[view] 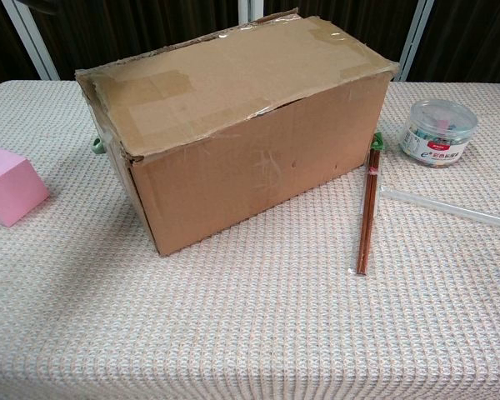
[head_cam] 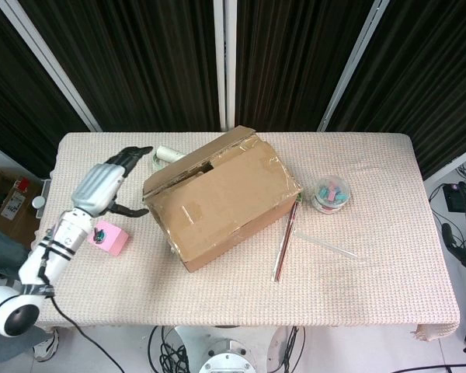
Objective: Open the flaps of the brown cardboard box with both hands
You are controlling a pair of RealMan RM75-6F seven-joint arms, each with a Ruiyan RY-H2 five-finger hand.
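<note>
Head view showed the left hand (head_cam: 113, 180) at frame left, fingers spread and empty, near the cardboard box (head_cam: 221, 194) at centre of the surface (head_cam: 373, 264), probably poised for a flap. Flaps mostly down, taped, one gapped. Right hand partly seen at far right.

Overhead head view; low, close chest view

the left hand (head_cam: 113, 183) hovers over the table's left side, dark fingers (head_cam: 132, 155) spread, thumb out, holding nothing, forearm angled back.
</note>
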